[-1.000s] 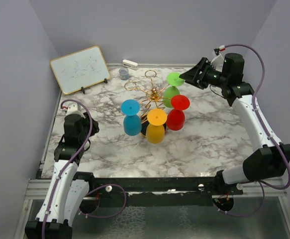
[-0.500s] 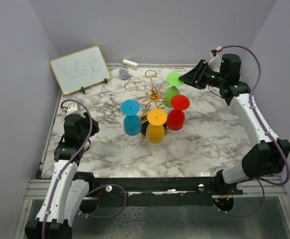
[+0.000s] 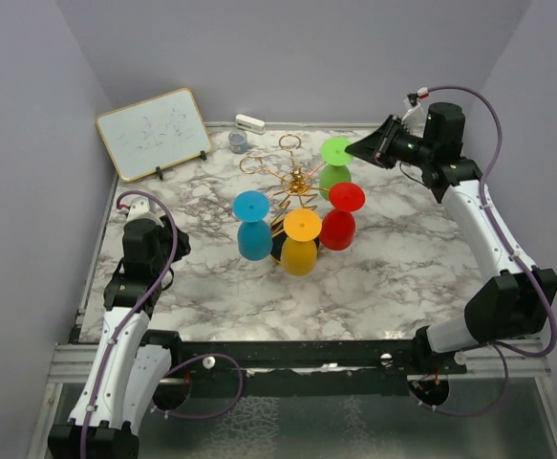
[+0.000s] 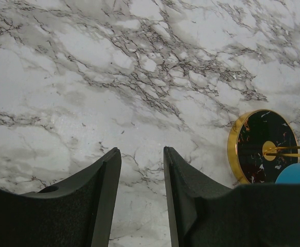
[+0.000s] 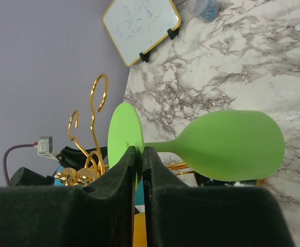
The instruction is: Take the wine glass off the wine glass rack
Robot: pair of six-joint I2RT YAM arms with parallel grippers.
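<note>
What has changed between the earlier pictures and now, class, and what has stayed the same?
The right hand, barely shifting place, closed on the foot of the green wine glass, which still hangs on the wine glass rack. The left hand, blue glass, yellow glass and red glass stayed put.

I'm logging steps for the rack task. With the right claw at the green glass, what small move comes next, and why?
Probably draw the green glass outward off the gold rack: the right claw looks shut on the glass's foot, its stem hanging in a wire arm.
</note>
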